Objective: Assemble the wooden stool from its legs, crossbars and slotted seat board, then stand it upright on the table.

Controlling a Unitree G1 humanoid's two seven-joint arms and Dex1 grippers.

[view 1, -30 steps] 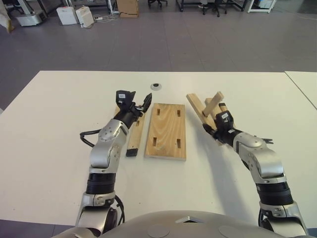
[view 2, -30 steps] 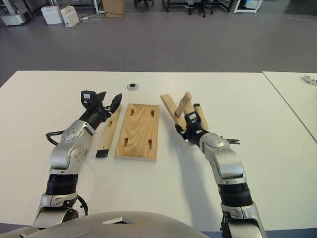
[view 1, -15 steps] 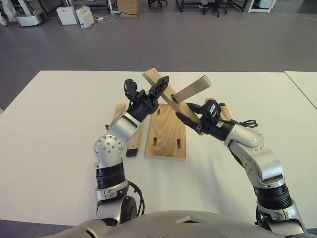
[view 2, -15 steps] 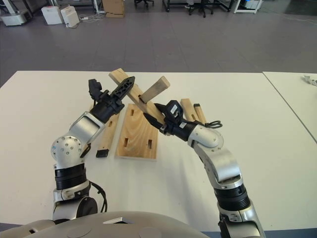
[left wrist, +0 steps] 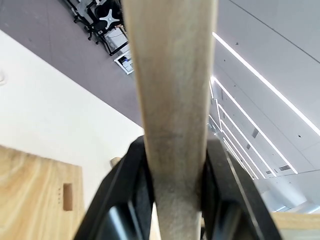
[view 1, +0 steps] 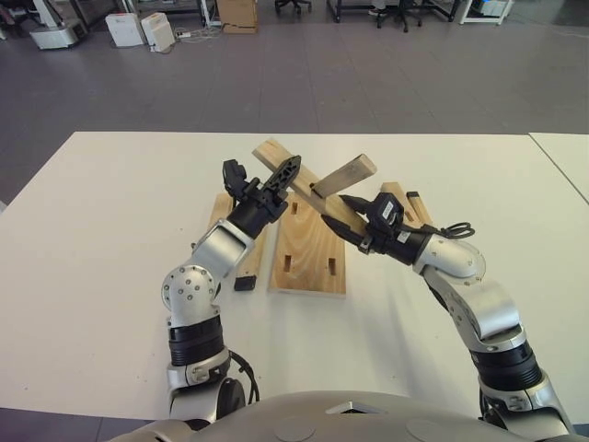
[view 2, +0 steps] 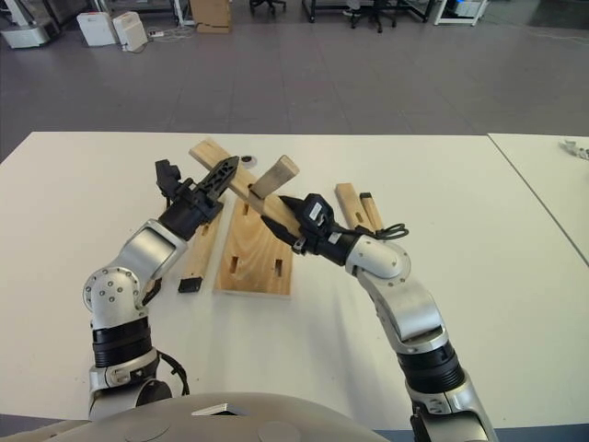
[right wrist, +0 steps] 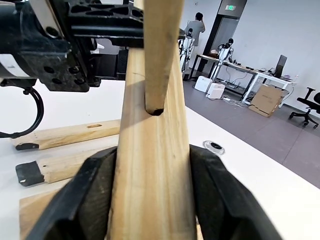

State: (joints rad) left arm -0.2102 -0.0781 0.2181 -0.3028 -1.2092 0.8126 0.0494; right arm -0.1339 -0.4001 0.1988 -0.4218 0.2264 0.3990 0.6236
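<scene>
Far left: table (view 1: pixel 92 230) has wide bare room. Then spare leg (view 1: pixel 250 258) lies flat, just beside seat board (view 1: pixel 308 253). Above them left gripper (view 1: pixel 283 177), jaws clenched on upper end of raised leg (view 1: pixel 306 189), tilted in air over board. One crossbar (view 1: pixel 345 173) plugged into its hole, sticking up to right. Next right gripper (view 1: pixel 336 210), jaws clenched on same piece lower down. Further right, loose leg and loose crossbar lie flat. Wood likely stiff, light, sturdy; joint probably friction-held only, so grip leg, not crossbar. Table's far right edge well away.
</scene>
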